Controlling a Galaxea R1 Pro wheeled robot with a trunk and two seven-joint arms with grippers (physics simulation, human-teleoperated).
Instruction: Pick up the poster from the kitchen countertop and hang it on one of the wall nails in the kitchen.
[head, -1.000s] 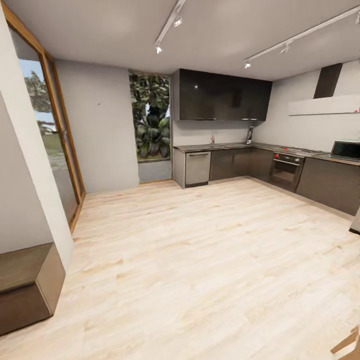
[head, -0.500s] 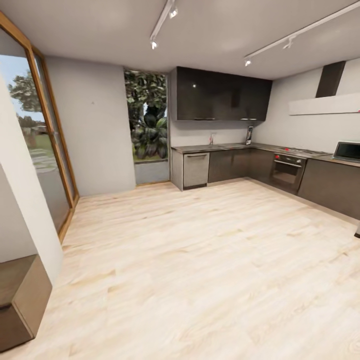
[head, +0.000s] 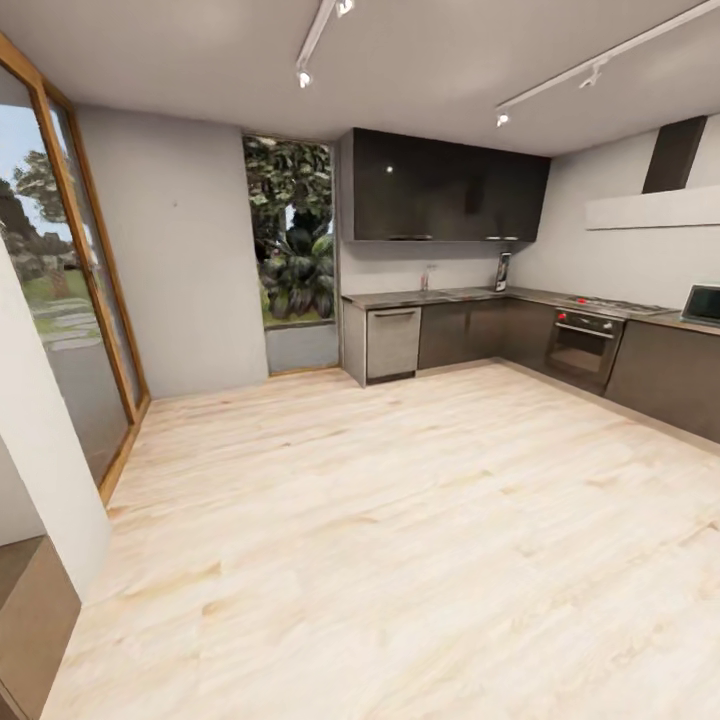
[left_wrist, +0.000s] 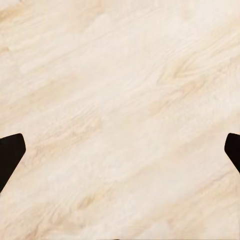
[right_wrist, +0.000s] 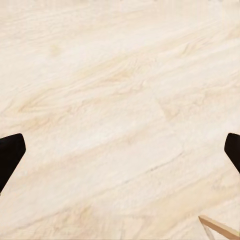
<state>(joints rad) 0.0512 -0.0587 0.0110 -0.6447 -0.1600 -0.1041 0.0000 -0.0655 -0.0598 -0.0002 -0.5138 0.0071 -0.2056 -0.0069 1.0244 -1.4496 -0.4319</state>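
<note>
Across the room, the poster (head: 503, 271) is a small dark upright rectangle leaning on the wall in the far corner of the grey kitchen countertop (head: 455, 294). The tap (head: 425, 277) stands to its left and the hob (head: 612, 303) to its right. On the off-white wall (head: 170, 250) between the windows, a nail shows as a small dark dot. My left gripper (left_wrist: 120, 152) hangs open over the pale plank floor, its black fingertips (left_wrist: 10, 156) wide apart. My right gripper (right_wrist: 120, 152) is open too, above the same floor, holding nothing.
Glossy black cabinets (head: 445, 190), a dishwasher (head: 393, 340), an oven (head: 582, 345) and a microwave (head: 703, 303) line the far and right walls. A white wall corner (head: 45, 450) and a brown bench (head: 35, 625) stand close at my left. A wooden edge (right_wrist: 220, 228) shows by the right gripper.
The whole view has shifted: my camera has moved forward and turned, so the kitchen is nearer and the bench has slid toward the lower left edge. Nothing in the room has moved.
</note>
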